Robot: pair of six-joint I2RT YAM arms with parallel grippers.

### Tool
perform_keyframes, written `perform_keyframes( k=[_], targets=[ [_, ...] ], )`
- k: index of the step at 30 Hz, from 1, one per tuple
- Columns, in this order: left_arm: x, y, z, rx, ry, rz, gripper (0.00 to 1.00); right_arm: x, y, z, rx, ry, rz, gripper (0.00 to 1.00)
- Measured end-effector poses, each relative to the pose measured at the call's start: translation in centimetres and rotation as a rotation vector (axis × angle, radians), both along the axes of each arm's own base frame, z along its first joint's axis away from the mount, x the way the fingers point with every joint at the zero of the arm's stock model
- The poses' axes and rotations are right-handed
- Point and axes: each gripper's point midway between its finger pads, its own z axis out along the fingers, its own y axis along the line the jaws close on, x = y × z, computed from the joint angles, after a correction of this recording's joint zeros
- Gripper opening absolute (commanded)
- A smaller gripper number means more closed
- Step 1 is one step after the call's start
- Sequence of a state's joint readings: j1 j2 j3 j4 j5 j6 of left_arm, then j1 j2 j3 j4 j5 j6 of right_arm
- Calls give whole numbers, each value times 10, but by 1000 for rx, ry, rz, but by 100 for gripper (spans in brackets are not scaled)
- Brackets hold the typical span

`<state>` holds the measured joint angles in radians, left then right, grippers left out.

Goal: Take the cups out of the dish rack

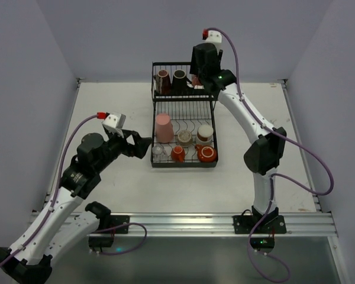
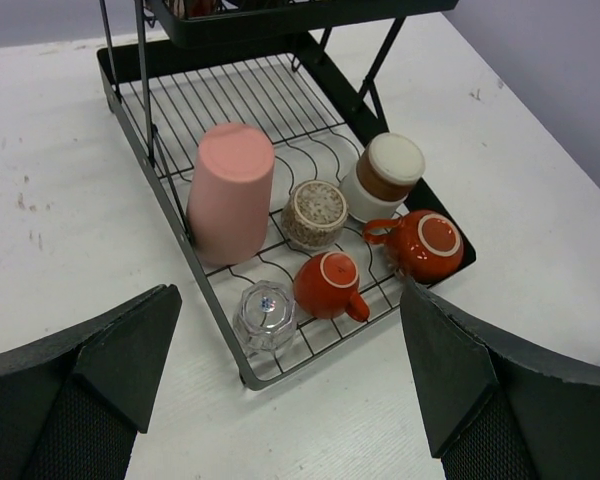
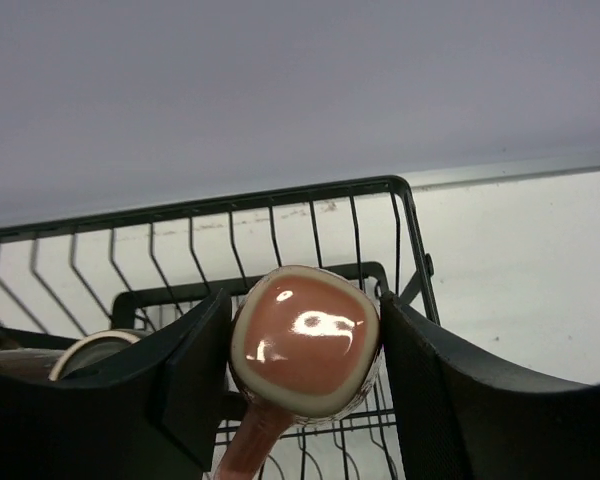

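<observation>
The black wire dish rack (image 1: pixel 155 112) stands mid-table. Its lower tray (image 2: pixel 310 100) holds a tall pink tumbler (image 2: pixel 230 190), a beige speckled cup (image 2: pixel 314 213), a brown-and-white cup (image 2: pixel 382 177), a clear glass (image 2: pixel 266 315) and two orange-red mugs (image 2: pixel 328 284) (image 2: pixel 420 243), all upside down. The rear basket (image 1: pixel 183 64) holds a brown mug (image 1: pixel 163 80) and a black mug (image 1: pixel 180 78). My left gripper (image 2: pixel 286 335) is open and empty, just left of the tray's front corner. My right gripper (image 3: pixel 305 352) is over the basket's right end, shut on an upturned pink-based mug (image 3: pixel 305 330).
White table (image 1: pixel 106 112) with purple walls at the back and sides. The basket's wire rim (image 3: pixel 280 200) runs behind the held mug. An aluminium rail (image 1: pixel 213 222) lies along the near edge.
</observation>
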<state>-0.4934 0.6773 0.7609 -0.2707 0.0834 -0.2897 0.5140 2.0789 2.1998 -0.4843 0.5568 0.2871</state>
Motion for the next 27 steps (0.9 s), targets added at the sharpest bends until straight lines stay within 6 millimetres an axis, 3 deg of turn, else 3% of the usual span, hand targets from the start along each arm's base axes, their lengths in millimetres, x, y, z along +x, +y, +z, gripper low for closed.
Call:
perform_keyframes(
  k=[5, 10, 12, 16, 19, 27],
  targets=[
    [6, -10, 8, -49, 43, -10, 100, -21, -3, 60, 110, -127, 36, 13],
    [11, -35, 56, -202, 12, -86, 100, -66, -18, 132, 286, -280, 85, 12],
    [15, -49, 76, -275, 1, -135, 100, -86, -25, 143, 357, -307, 122, 8],
    [21, -78, 99, -433, 28, -240, 96, -126, -26, 140, 583, -321, 268, 9],
    [25, -96, 108, -564, 78, -310, 92, -152, -21, 120, 738, -289, 370, 9],
    [35, -121, 105, -762, 200, -393, 84, -199, 26, 83, 1024, -142, 639, 9]
  ],
)
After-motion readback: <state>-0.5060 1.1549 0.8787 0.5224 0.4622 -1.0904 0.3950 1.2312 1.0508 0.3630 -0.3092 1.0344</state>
